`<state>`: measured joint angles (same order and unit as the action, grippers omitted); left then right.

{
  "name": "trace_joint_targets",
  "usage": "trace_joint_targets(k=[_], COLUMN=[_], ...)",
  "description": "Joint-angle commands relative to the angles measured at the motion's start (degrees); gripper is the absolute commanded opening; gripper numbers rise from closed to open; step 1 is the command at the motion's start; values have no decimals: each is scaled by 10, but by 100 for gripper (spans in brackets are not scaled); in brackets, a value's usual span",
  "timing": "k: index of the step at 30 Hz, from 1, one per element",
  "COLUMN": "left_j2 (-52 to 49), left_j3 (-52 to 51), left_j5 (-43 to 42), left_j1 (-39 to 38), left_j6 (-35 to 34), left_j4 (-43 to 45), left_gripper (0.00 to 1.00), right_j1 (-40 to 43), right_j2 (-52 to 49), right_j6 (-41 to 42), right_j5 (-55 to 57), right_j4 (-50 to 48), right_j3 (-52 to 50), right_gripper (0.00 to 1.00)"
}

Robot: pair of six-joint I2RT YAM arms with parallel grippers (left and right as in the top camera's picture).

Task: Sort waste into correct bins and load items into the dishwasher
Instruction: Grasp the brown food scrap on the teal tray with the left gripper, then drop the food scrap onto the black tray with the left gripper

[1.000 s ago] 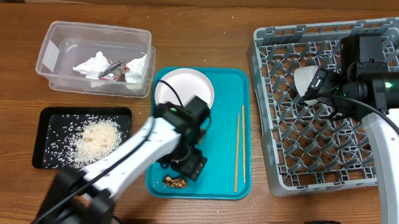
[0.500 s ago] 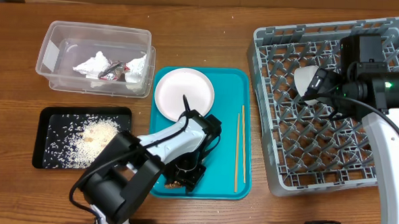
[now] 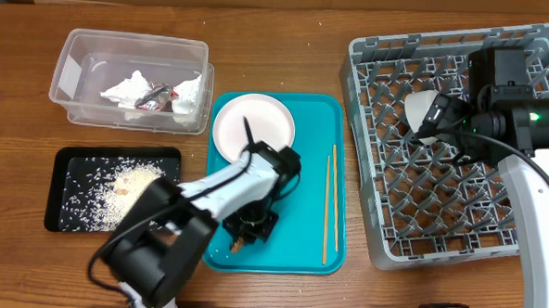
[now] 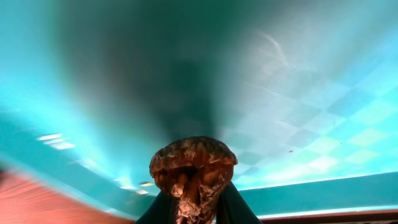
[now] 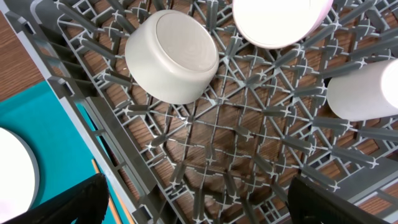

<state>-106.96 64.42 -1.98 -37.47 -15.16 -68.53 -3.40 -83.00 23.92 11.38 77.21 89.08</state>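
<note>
Left wrist view: the left end effector (image 4: 193, 208) is clenched on the small brown food scrap (image 4: 193, 167), a rounded lump with no marked long axis. It looks to be just clear of the teal tray (image 4: 298, 124), though blur makes this uncertain. Overhead, the black tray (image 3: 167, 163) holding rice (image 3: 134, 187) lies near, to this arm's left. The right end effector (image 5: 199, 205), spread wide over the dish rack (image 5: 74, 81), is far off.
</note>
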Motion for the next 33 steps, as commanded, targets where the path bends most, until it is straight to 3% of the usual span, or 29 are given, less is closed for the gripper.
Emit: trace_joint_targets(k=[1,11,21,24,31,33], left_j2=[94,231,154,126,88,88], left_j3=[29,33,24,24,24,24], left_j5=[49,80,108,108,112,112], left_j1=[52,296,506,525,533,533], left_j6=[-32,-48,-48,-46,-46,-46], left_j4=[0,40,101,99,99,100], left_gripper=[4,4,5,13,16,30], right_j1=[3,3,3,2,-8,-21], right_j2=[-2,-2,-2,-2,-2,-3], right_j6=[-3,-3,-3,-3,-32,-45], right_j5=[1,1,-15,-31,-124,-156], right_j4=[0,1,0,-3,-36,-56], right_j3=[2,2,2,2,2,2], right_gripper=[94,94,94,94,90,90])
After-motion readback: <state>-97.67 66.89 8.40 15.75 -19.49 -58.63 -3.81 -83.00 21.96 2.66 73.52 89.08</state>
